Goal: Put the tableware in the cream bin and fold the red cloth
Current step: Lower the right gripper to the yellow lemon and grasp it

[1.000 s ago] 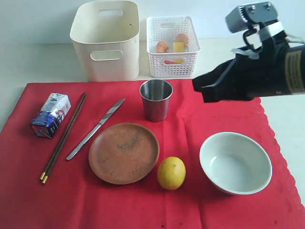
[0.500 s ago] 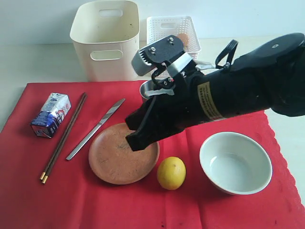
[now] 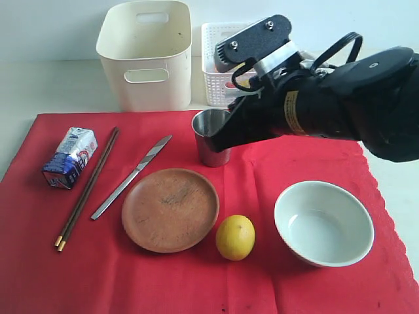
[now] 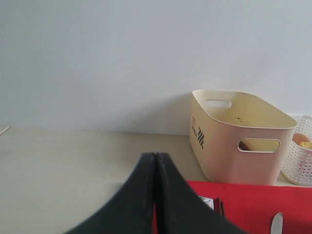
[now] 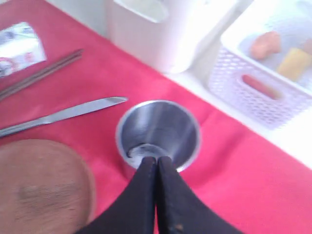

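The steel cup [image 3: 203,137] stands upright on the red cloth [image 3: 196,281], and my right gripper [image 3: 217,142] hangs shut just over its rim [image 5: 157,160]. The cup [image 5: 158,127] looks empty. The brown plate [image 3: 170,209], pale bowl [image 3: 324,222], silver knife [image 3: 131,176] and dark chopsticks [image 3: 87,188] all lie on the cloth. The cream bin [image 3: 145,55] stands behind the cloth. My left gripper [image 4: 155,156] is shut on nothing, above the table left of the bin [image 4: 234,136], and does not show in the exterior view.
A lemon [image 3: 236,237] sits between plate and bowl. A milk carton [image 3: 70,157] lies left of the chopsticks. The white lattice basket [image 3: 219,39] with food stands beside the bin, partly hidden by my right arm [image 3: 340,111].
My right arm swung in from the right over the plate, then drew back up to the steel cup. Its jaws stayed shut. Nothing on the cloth moved.
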Tool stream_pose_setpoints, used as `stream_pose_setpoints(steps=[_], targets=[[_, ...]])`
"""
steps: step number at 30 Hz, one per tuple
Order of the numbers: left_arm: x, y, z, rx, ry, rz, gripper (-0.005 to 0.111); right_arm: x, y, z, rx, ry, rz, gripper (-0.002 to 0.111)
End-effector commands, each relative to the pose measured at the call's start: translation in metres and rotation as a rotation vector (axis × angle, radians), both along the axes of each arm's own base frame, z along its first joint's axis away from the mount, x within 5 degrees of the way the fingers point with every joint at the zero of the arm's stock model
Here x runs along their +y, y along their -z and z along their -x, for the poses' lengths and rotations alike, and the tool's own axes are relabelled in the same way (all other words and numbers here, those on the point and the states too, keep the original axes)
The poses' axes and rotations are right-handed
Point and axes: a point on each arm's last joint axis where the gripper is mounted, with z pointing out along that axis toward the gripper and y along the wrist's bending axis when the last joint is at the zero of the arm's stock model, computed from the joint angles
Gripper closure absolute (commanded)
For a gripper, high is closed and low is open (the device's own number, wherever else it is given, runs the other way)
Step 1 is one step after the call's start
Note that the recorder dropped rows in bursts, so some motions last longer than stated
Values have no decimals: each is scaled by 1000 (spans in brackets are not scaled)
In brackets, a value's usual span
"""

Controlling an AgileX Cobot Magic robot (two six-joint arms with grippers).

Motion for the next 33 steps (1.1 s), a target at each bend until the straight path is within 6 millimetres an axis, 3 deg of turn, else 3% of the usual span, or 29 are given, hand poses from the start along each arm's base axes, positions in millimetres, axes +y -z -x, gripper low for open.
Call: stream_pose_setpoints(steps=[1,2,6,11,18,28,33], targets=[[0,-1,0,-5,-3,3,106,-25,2,-8,-40,250,125,108],[0,-1,0,-5,-3,3,106,-34,5,-6,21,332,170,108],[0,-1,0,-5,-3,3,106,-45,9,9,178,309,326,108],[0,-1,0,-5,-3,3,106,-31,-2,31,327,95,185,108],[0,-1,0,-5,-3,3,106,-18,-14,56,522,-144,151,107],[0,-1,0,-5,-3,3,106,8,23,73,587,-176,306,59],[0,-1,0,-5,-3,3,106,14,30,73,539,-206,323,38]])
